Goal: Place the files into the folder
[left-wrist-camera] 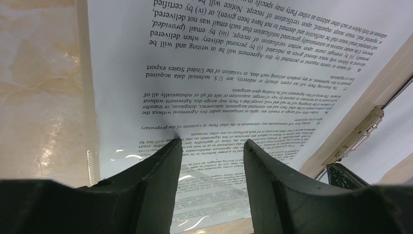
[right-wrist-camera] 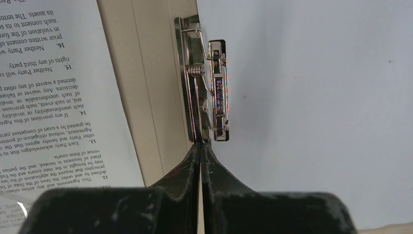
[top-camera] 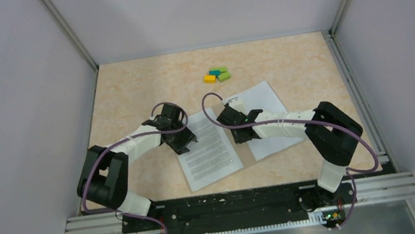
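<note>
A printed paper sheet (top-camera: 210, 153) lies at the table's middle; its text fills the left wrist view (left-wrist-camera: 234, 58). My left gripper (top-camera: 181, 138) is open, its jaws (left-wrist-camera: 210, 140) spread over this sheet with the left fingertip (left-wrist-camera: 173, 142) touching the paper. A tan folder strip (top-camera: 248, 151) shows between this sheet and a plain white sheet (top-camera: 262, 116) on the right. The strip carries a metal clip (right-wrist-camera: 207, 83), also seen in the left wrist view (left-wrist-camera: 360, 134). My right gripper (top-camera: 233, 117) is shut, its tips (right-wrist-camera: 201, 144) pinched on the clip's near end.
Several small coloured blocks (top-camera: 216, 74) sit at the back of the table. Grey walls and metal rails close in the left, right and far sides. A glossy transparent film (left-wrist-camera: 219, 185) lies over the printed sheet's near part.
</note>
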`<state>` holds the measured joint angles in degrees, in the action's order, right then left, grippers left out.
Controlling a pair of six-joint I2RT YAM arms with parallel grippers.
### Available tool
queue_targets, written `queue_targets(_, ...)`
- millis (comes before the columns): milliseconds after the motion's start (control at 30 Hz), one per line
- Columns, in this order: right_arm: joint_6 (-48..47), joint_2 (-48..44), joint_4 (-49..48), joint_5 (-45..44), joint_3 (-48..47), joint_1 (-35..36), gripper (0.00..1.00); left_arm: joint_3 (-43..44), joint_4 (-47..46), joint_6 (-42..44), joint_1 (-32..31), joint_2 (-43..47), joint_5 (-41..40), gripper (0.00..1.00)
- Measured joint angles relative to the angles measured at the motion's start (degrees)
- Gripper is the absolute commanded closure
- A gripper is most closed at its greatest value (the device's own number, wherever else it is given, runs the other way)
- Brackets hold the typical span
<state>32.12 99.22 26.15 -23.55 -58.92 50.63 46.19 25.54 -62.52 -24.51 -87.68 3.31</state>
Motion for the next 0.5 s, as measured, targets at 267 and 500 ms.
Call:
queue_targets(267,0.0,-0.2,-0.2,0.7,0.0,-0.1,1.0,0.0,0.0,0.0,0.0,0.0,0.0,0.44)
queue_targets(500,-0.6,-1.3,0.3,3.4,0.0,-1.0,1.0,0.0,0.0,0.0,0.0,0.0,0.0,0.45)
